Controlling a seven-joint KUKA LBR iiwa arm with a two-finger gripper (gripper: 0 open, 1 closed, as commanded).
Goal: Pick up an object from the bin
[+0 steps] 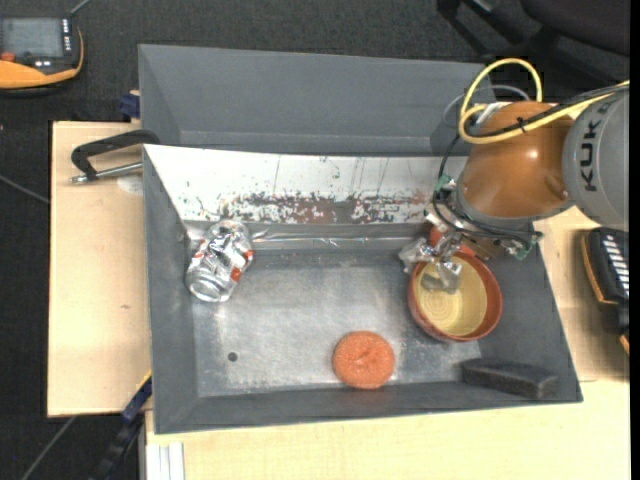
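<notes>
Claw (441, 264) hangs low over the far left rim of the red bowl (487, 303), which lies at the right side of the bin (300, 108), close to its right wall. From this view I cannot tell whether the claw is wide or narrow. I judge the bowl light, stiff and smooth, probably plastic, so it may slip. The thin rim is the place to pinch, one side inside and one outside. Room is tight on the right and far sides, where the walls slope in, and a dark block (505, 376) lies just near of the bowl. Leftward the floor is bare, with an orange round scrubber (362, 358) nearby and a crushed can (218, 258) well apart, so I would lift straight up.
</notes>
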